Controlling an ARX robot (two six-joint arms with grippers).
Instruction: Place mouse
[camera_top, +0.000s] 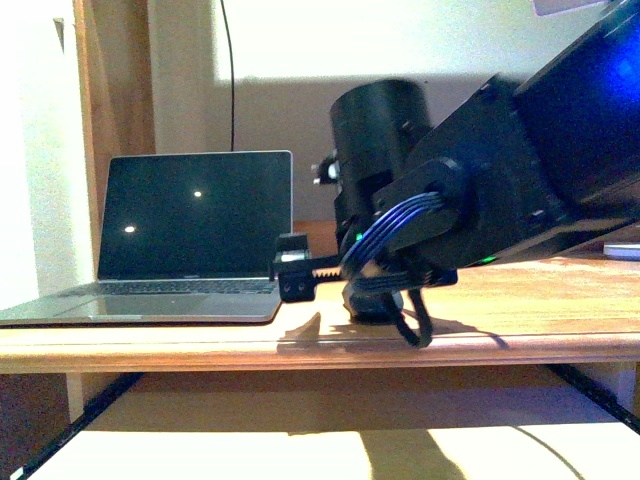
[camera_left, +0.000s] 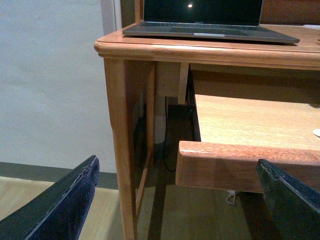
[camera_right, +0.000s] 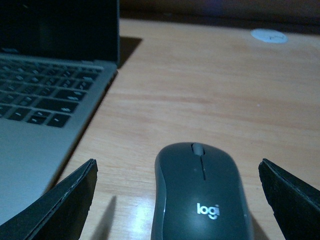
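Note:
The mouse is a dark grey oval with a scroll wheel and a white logo. It lies flat on the wooden desk just to the right of the laptop. My right gripper is open, with one finger on each side of the mouse and a gap to each. In the front view the right arm reaches down to the desk beside the laptop and hides the mouse. My left gripper is open and empty, low in front of the desk near its left leg.
An open laptop with a dark screen stands on the left of the desk; it also shows in the right wrist view. A small flat white disc lies further back on the right. A pull-out wooden shelf juts out under the desktop.

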